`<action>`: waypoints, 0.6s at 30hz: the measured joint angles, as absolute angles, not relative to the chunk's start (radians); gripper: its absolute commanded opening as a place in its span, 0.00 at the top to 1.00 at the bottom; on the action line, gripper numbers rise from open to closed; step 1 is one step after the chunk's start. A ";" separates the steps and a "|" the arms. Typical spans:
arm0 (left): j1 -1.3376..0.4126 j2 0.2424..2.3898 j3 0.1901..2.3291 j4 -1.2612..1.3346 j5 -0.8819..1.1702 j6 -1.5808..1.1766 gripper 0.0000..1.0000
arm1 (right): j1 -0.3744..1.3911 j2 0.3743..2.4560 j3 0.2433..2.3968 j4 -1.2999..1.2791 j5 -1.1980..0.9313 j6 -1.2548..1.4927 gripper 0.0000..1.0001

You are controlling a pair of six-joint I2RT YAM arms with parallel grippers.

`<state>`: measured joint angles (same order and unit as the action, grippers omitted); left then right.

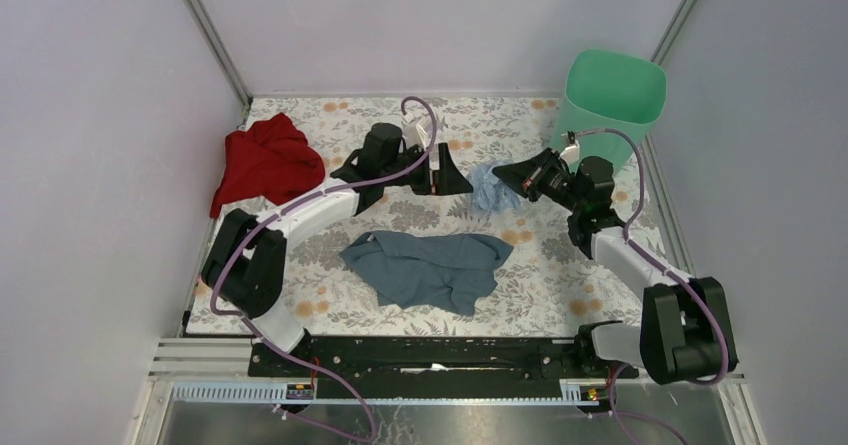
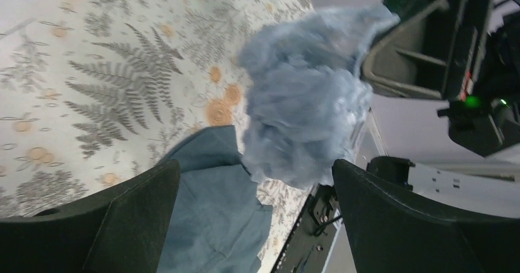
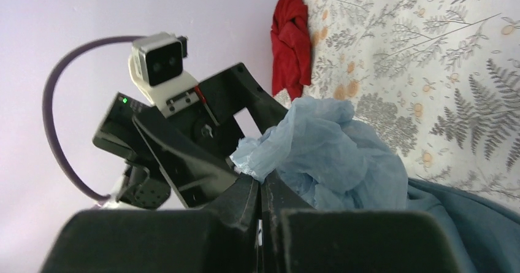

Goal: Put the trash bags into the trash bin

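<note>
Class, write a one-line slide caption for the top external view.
Right jaws shut on the crumpled pale-blue trash bag, left jaws open beside it, mint-green trash bin at the far right corner.

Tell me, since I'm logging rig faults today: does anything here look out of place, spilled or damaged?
Nothing looks spilled or broken. The trash bag is a crumpled wad pinched by the right gripper, outside the upright trash bin. A red cloth and a grey-blue cloth lie rumpled on the table.

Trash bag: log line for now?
trash bag: crumpled, pinched in right tool | left tool: open beside it | trash bin: bag outside
</note>
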<state>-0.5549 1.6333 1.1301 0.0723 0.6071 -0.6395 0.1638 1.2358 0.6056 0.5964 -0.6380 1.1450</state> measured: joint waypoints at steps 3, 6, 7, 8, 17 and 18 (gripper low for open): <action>-0.576 1.652 1.128 0.104 0.651 -0.658 0.04 | 0.168 1.301 0.606 0.688 -0.642 1.214 1.00; -0.585 1.673 1.116 0.153 0.703 -0.697 0.27 | 0.183 1.337 0.606 0.740 -0.647 1.258 1.00; -0.585 1.678 1.110 0.167 0.715 -0.714 0.33 | 0.187 1.340 0.606 0.747 -0.648 1.262 1.00; -0.585 1.680 1.100 0.190 0.730 -0.731 0.43 | 0.195 1.339 0.607 0.748 -0.649 1.260 1.00; -0.550 1.678 1.089 0.211 0.758 -0.758 1.00 | 0.203 1.275 0.644 0.539 -0.648 1.090 0.63; -0.536 1.673 1.088 0.216 0.761 -0.762 1.00 | 0.203 1.259 0.658 0.485 -0.647 1.046 0.51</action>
